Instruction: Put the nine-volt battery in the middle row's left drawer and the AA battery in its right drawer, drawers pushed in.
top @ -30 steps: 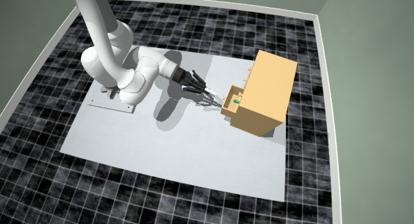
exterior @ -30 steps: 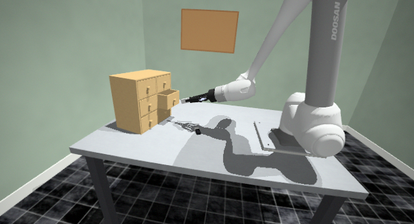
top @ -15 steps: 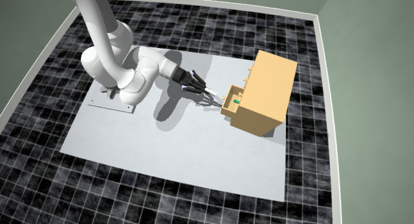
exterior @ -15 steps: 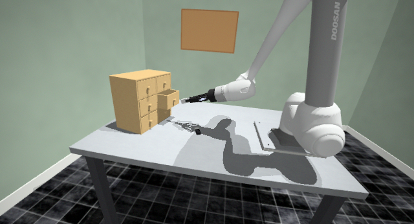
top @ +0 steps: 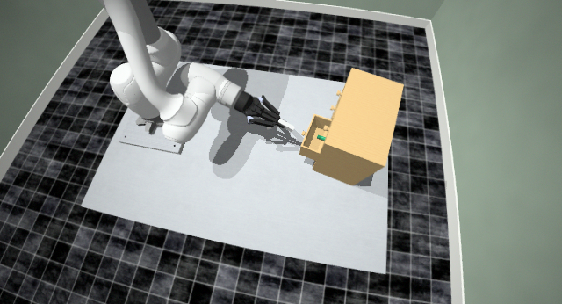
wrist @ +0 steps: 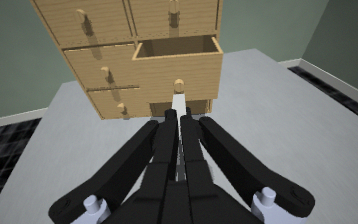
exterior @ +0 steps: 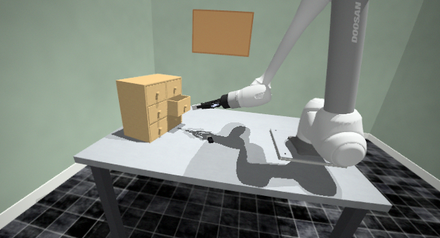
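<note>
The small wooden chest (top: 364,119) (exterior: 134,107) has its middle-row right drawer (top: 310,153) (exterior: 176,109) (wrist: 195,70) pulled out, roughly level. A green cylinder (top: 321,138), seemingly the AA battery, lies inside it near the chest's front. The middle-row left drawer (exterior: 155,111) (wrist: 90,65) looks pushed in; its inside is hidden. My gripper (top: 287,125) (exterior: 194,107) (wrist: 179,103) is shut and empty, its pale fingertips just short of the open drawer's knob (top: 304,133) (exterior: 185,108) (wrist: 179,85). I cannot make out a nine-volt battery for certain.
A small black block (exterior: 210,139) lies on the table (top: 246,207) (exterior: 155,155) below the gripper in the exterior view, at the arm's shadow. The top-row drawers stand above the open drawer, their knobs sticking out. The bottom right drawer is in shadow.
</note>
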